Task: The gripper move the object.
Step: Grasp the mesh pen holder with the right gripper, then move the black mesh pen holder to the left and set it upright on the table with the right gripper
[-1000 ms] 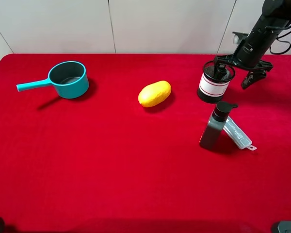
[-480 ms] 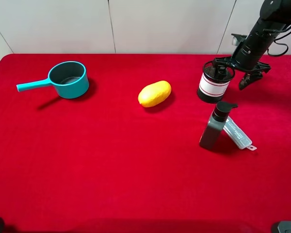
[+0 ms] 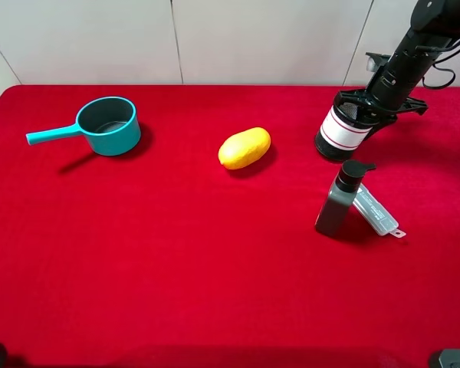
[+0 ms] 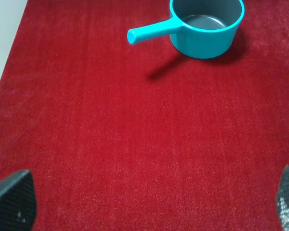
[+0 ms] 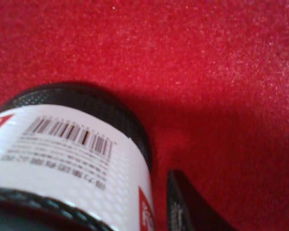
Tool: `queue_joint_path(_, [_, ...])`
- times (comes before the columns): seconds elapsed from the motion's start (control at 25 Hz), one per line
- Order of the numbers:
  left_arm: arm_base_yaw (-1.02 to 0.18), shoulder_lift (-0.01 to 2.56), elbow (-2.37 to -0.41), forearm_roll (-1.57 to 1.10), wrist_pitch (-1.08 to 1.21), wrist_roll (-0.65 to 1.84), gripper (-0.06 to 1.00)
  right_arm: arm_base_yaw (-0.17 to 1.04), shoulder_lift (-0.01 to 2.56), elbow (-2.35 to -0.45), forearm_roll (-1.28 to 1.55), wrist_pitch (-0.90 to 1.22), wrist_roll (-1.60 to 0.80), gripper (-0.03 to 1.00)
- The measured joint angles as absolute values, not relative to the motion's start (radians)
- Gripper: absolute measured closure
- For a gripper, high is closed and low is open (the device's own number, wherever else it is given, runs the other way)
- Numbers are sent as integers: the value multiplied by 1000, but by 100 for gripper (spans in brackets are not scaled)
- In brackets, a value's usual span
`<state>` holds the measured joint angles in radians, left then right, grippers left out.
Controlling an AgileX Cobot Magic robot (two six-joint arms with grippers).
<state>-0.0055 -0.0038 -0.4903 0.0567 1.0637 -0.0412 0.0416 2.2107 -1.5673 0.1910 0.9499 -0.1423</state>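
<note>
The black wire-mesh cup with a white, red-edged label stands tilted at the back right of the red table, its top leaning toward the right arm. My right gripper is shut on the cup's rim on its right side. In the right wrist view the cup's label fills the near field, with one black finger close beside the cup's wall. My left gripper is open and empty above bare red cloth, with only its two fingertips in view; it does not show in the exterior view.
A teal handled pot stands at the back left and also shows in the left wrist view. A yellow lemon lies mid-table. A dark grey pump bottle stands beside a clear plastic piece in front of the cup.
The right gripper's fingers have closed on the cup's rim. The cup has tipped from upright to leaning toward the right arm. The left arm has not moved.
</note>
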Motion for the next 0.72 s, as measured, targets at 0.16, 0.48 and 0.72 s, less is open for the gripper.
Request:
queue_joint_path(0.16, [-5,-4,-490,57,1064,-41,-5,42,2211,-1567,191,949,-142,88])
queue_joint_path(0.48, [-5,-4,-490,57,1064,-41,-5,42,2204,-1569,190,958,-142,88])
queue_joint_path(0.72, [-5,-4,-490,57,1064,-41,-5,42,2138,-1626,190,1027,-131,88])
